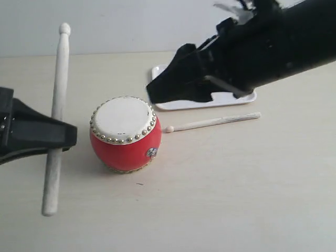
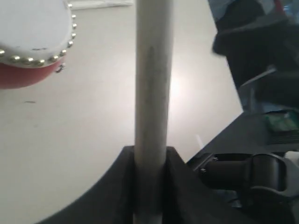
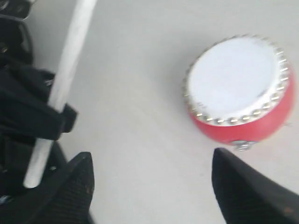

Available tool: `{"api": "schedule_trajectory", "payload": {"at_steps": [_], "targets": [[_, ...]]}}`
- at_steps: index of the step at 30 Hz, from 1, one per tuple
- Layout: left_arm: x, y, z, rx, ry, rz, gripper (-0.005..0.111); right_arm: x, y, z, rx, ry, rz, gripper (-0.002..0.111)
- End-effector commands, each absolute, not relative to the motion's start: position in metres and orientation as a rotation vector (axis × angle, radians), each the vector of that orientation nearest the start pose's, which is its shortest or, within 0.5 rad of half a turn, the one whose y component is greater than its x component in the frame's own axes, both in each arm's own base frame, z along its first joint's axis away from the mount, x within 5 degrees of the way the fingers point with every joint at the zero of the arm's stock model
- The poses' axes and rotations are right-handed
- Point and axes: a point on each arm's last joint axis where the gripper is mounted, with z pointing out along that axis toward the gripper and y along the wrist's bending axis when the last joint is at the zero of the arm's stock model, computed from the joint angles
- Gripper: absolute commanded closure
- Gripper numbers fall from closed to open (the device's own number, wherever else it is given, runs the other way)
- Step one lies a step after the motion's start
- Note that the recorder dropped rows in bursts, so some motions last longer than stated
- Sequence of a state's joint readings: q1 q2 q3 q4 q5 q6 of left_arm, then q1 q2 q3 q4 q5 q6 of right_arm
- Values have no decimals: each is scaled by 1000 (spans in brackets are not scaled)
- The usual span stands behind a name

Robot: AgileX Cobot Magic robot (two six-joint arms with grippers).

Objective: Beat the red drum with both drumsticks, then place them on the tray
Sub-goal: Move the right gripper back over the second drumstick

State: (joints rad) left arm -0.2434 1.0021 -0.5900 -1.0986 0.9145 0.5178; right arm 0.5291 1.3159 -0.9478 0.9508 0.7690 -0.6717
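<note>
Over beige tabletop (image 1: 220, 199), left gripper (image 1: 71, 137) pinches drumstick (image 1: 59, 89); right gripper (image 3: 152, 156) hovers spread.

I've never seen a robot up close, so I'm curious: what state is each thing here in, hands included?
Red drum: upright on the table, skin up, untouched.
Held drumstick: raised off the table, bead tip up.
Left hand: shut on the held drumstick.
Tray: flat on the table, partly hidden.
Other drumstick: lying on the table beside the tray.
Right hand: open, empty.

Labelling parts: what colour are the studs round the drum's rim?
Brass-gold; the studs show best in the exterior view.
</note>
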Motion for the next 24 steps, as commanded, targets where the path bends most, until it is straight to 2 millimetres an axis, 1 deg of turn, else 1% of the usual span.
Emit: {"api": "schedule_trajectory", "payload": {"at_steps": [1,3,4,7,10,13,15,17,19,20,22,23,24], "targets": [[127,-82,277,288,2612,-899,107,214,147,317,-708,2224,746,51],[120,-75,280,304,2676,-805,107,217,140,317,-715,2226,685,58],[117,-72,282,313,2704,-754,107,218,138,316,-718,2229,664,59],[112,-61,289,334,2760,-588,107,226,131,309,-736,2261,571,59],[112,-51,296,315,2781,-437,107,240,123,300,-778,2342,451,59],[115,-45,301,308,2765,-334,107,256,118,291,-887,2447,312,59],[116,-44,302,312,2762,-313,107,268,116,282,-1025,2520,184,59],[115,-45,302,310,2764,-322,107,283,115,273,-1126,2598,97,59],[115,-46,302,307,2763,-338,107,296,117,263,-1198,2671,41,59],[115,-46,302,307,2763,-341,107,304,118,257,-1261,2710,15,59],[115,-46,302,307,2763,-341,107,315,119,250,-1338,2749,-22,59],[115,-46,302,307,2763,-341,107,321,121,242,-1394,2763,-27,59],[115,-46,302,307,2763,-341,107,326,123,239,-1431,2755,-27,59]]}}
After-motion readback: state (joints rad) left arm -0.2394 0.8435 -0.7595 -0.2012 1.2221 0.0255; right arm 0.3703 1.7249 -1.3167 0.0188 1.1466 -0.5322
